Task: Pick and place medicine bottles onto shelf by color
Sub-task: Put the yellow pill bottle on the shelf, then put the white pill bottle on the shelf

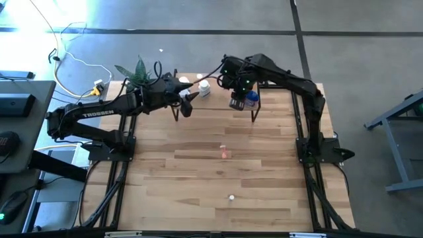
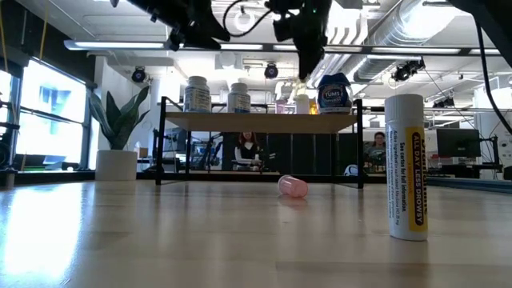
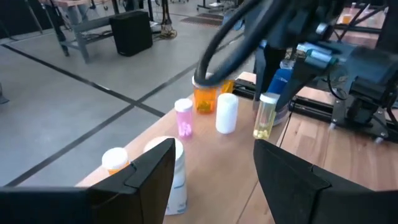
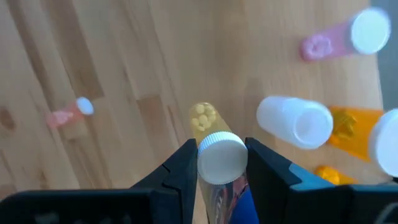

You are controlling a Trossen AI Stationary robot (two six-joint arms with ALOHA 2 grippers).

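Observation:
The shelf [image 2: 240, 122] stands at the table's far edge with several medicine bottles upright on it: white ones [image 2: 198, 94], a pink one [image 3: 183, 118], an orange one [image 3: 205, 96] and a squat blue one [image 2: 334, 92]. My right gripper [image 4: 221, 168] hangs over the shelf, shut on a clear vial [image 3: 265, 118] with yellow contents and a white cap. My left gripper [image 3: 214, 174] stands open at the shelf's left end, higher than the bottles, with nothing between its fingers. A pink bottle [image 2: 293, 186] lies on its side mid-table, and a tall white bottle [image 2: 406, 166] stands near the front. My right gripper pinches the vial at its top end, one finger on each side of the white cap [image 4: 221, 155]. The fingers come from above, pointing down. The vial hangs nearly upright below them beside the blue bottle. I cannot tell whether its lower end [image 3: 261, 133] touches the shelf board.
A potted plant [image 2: 118, 132] stands at the table's far left corner beside the shelf. The wide middle of the table [image 1: 198, 178] holds only the two loose bottles. People sit in the room behind the shelf [image 2: 250, 150].

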